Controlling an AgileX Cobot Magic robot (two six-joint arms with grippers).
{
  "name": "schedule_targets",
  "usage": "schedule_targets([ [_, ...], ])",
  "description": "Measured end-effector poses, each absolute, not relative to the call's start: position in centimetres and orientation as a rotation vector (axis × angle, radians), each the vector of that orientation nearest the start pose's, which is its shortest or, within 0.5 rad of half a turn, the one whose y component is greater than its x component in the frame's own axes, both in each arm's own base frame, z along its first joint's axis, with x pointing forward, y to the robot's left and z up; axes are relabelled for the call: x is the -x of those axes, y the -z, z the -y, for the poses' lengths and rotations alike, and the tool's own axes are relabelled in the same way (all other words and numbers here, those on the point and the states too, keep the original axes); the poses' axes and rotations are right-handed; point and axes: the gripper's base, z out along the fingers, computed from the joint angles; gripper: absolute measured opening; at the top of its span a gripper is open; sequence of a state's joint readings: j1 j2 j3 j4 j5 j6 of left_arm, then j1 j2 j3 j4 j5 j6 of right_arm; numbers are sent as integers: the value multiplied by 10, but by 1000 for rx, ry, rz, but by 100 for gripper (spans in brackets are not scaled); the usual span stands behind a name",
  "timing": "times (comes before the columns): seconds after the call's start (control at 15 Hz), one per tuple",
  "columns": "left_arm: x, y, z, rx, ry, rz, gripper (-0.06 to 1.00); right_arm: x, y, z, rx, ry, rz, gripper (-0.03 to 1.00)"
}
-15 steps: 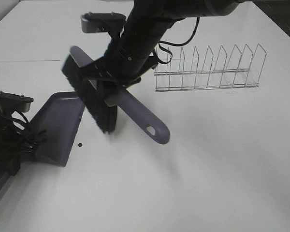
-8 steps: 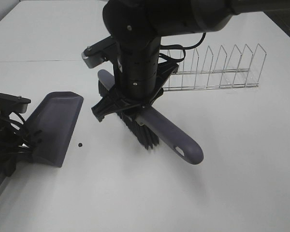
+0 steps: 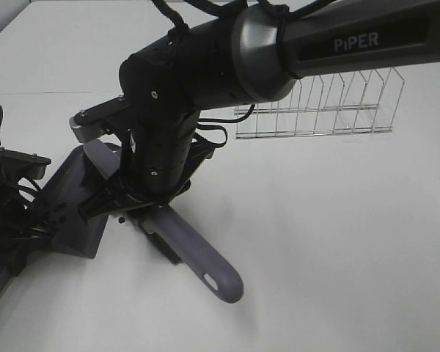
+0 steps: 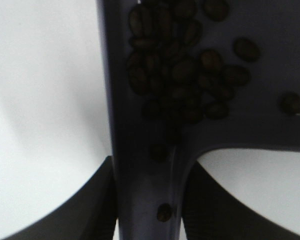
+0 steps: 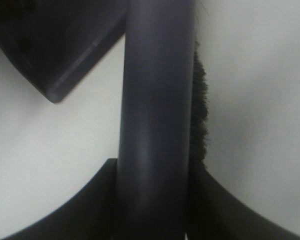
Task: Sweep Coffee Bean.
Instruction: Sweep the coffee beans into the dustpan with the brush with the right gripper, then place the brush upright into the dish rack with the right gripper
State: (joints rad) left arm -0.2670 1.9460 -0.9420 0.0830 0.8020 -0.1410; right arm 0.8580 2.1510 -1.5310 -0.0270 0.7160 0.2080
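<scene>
In the left wrist view, many dark coffee beans [image 4: 180,75] lie heaped inside the purple-grey dustpan [image 4: 270,115], and one sits down on its handle. My left gripper [image 4: 150,200] is shut on that handle. From above, the dustpan [image 3: 70,202] lies at the table's left with my left gripper [image 3: 22,220] to the left of it. My right gripper [image 3: 143,211] is shut on the purple-grey brush [image 3: 205,268], which slants across the pan's open edge with its black bristles [image 3: 166,249] down on the table. The right wrist view shows the brush handle [image 5: 157,125], its bristles [image 5: 200,110] and a corner of the dustpan [image 5: 50,45]. The right arm hides part of the table just in front of the pan.
A wire dish rack [image 3: 319,103] stands at the back right, behind the right arm. The white table [image 3: 337,235] stretches bare to the right and front. A seam between table panels runs along the far left.
The right arm has swung the brush left and toward the front, from mid-table to the dustpan's open edge. A single bean that lay on the table before the pan is still in view beside the arm.
</scene>
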Motion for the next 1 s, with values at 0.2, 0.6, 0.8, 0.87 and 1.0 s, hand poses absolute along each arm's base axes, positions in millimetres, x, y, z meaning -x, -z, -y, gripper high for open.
schedule_targets([
  [0.2, -286, -96, 76, -303, -75, -3269, 33, -295, -139, -347, 877, -363, -2618, 29],
  [0.6, -285, -96, 78, -301, -45, -3281, 33, -344, -169, -334, 774, -470, -2235, 29],
  [0.8, -285, -96, 78, -301, -45, -3282, 33, -346, -214, -314, 783, -438, -2201, 29],
  [0.87, -285, -96, 78, -294, -38, -3283, 33, -341, -226, -309, 805, -427, -2224, 29],
  [1.0, -285, -96, 79, -258, -33, -3284, 33, -331, -239, -296, 813, -408, -2332, 29],
])
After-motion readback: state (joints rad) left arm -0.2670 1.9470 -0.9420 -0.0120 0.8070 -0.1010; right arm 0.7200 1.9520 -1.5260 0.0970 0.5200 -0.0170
